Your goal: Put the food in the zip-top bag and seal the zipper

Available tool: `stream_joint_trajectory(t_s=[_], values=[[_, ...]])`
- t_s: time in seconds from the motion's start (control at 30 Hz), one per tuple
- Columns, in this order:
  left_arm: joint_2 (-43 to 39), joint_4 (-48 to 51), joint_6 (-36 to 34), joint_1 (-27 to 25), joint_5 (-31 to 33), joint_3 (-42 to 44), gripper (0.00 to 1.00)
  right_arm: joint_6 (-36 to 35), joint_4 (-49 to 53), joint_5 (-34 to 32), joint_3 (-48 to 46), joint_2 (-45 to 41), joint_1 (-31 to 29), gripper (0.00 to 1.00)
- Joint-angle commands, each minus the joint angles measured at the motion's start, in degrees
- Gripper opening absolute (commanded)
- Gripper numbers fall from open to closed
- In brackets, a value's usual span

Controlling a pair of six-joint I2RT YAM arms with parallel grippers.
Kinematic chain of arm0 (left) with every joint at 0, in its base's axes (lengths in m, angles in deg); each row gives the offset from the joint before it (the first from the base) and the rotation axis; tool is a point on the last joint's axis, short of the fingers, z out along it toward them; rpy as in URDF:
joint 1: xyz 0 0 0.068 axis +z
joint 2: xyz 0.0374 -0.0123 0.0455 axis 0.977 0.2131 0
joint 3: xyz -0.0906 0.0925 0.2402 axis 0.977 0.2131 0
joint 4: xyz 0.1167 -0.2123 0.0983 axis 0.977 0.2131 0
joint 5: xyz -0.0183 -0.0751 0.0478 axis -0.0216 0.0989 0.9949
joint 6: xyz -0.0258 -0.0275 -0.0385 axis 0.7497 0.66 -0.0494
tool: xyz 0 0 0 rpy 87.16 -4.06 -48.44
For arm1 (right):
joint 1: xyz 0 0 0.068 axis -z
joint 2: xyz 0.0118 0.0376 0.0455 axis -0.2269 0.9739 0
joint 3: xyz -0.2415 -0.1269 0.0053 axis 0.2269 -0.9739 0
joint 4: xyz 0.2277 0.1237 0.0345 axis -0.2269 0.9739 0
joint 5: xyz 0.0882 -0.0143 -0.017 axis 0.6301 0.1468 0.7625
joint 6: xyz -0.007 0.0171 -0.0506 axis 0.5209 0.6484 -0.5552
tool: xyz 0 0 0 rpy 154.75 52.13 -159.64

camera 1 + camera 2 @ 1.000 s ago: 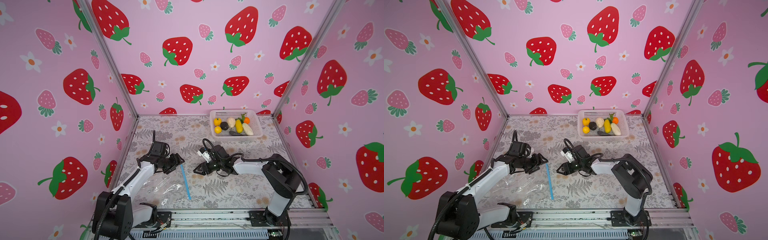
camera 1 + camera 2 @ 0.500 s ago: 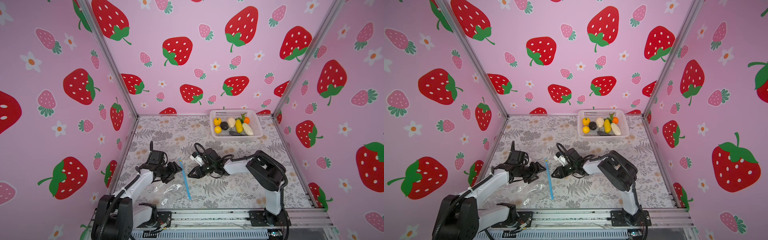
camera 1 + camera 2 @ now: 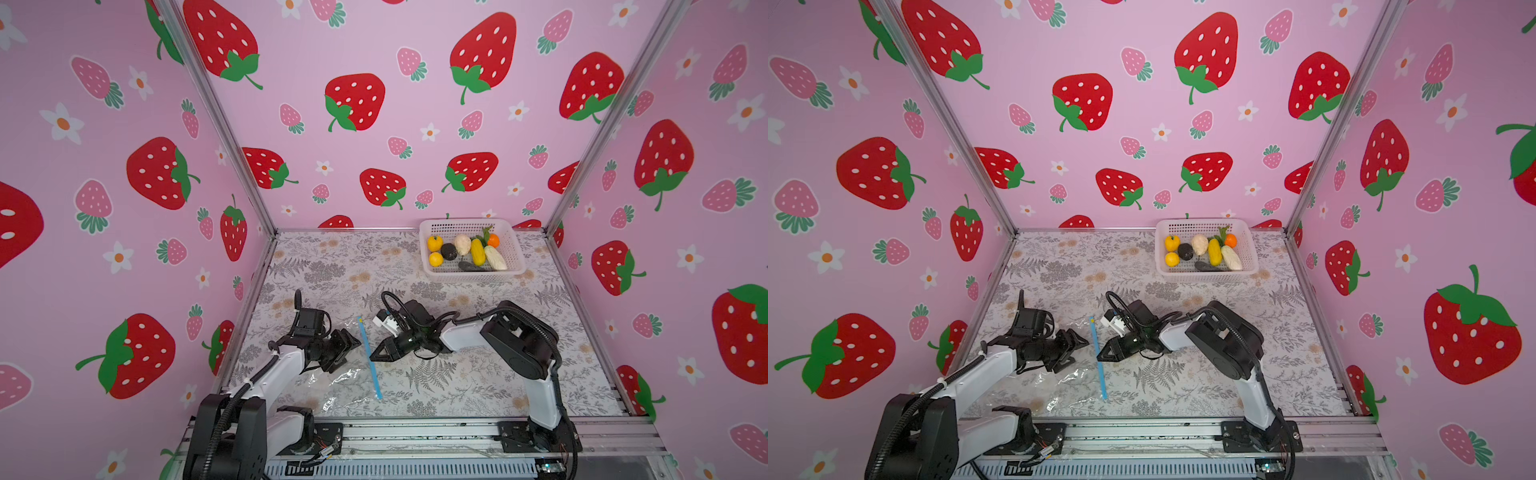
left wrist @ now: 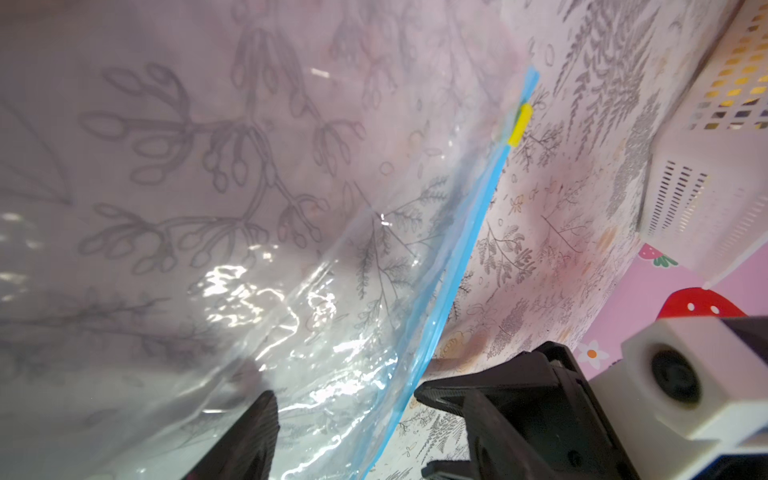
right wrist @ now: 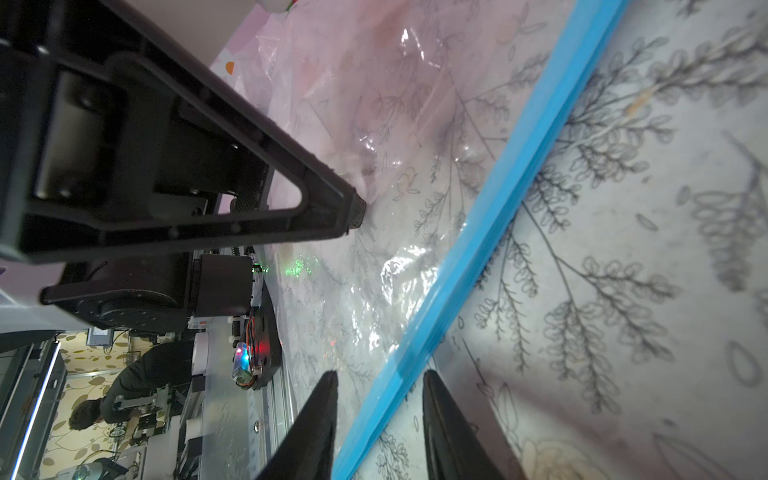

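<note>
The right gripper (image 3: 374, 356), fingers narrowly parted astride the zipper (image 3: 375, 380), could pinch both lips together or drag the bag (image 3: 332, 377); the left gripper (image 3: 348, 352) hovers wide-open to its left.

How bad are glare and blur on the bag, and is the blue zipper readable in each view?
Left wrist view: white glare patches on the bag, partly soft, zipper clear. Right wrist view: zipper sharp, some glare. Both top views: bag nearly invisible, only glints; zipper thin but distinct.

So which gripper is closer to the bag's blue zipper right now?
Right. The right gripper straddles the zipper, a finger on each side; the left gripper hovers over the clear bag, beside the strip.
</note>
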Motion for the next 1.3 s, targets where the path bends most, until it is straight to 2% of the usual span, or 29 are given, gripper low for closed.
stream_joint_trajectory(t_s=[0.0, 0.47, 0.7, 0.97, 1.27], values=[[0.2, -1.7, 1.5, 0.3, -1.1, 1.0, 0.73, 1.3, -1.8, 1.4, 1.3, 1.5, -0.4, 0.36], [-1.2, -1.8, 1.4, 0.3, -0.9, 2.3, 0.73, 1.7, -1.2, 3.3, 4.7, 3.8, -1.3, 0.28], [-1.3, -2.8, 1.6, 0.2, -0.9, 3.4, 0.73, 1.8, -0.3, 4.0, 6.2, 5.1, -1.5, 0.28], [-1.3, -4.1, 2.1, 0.2, -1.1, 4.6, 0.73, 1.3, 3.6, 3.5, 8.8, 6.7, -1.8, 0.24], [-2.7, -3.7, 2.2, 0.2, -1.3, 4.5, 0.73, 0.3, 5.2, 3.6, 10.2, 6.9, -2.0, 0.09]])
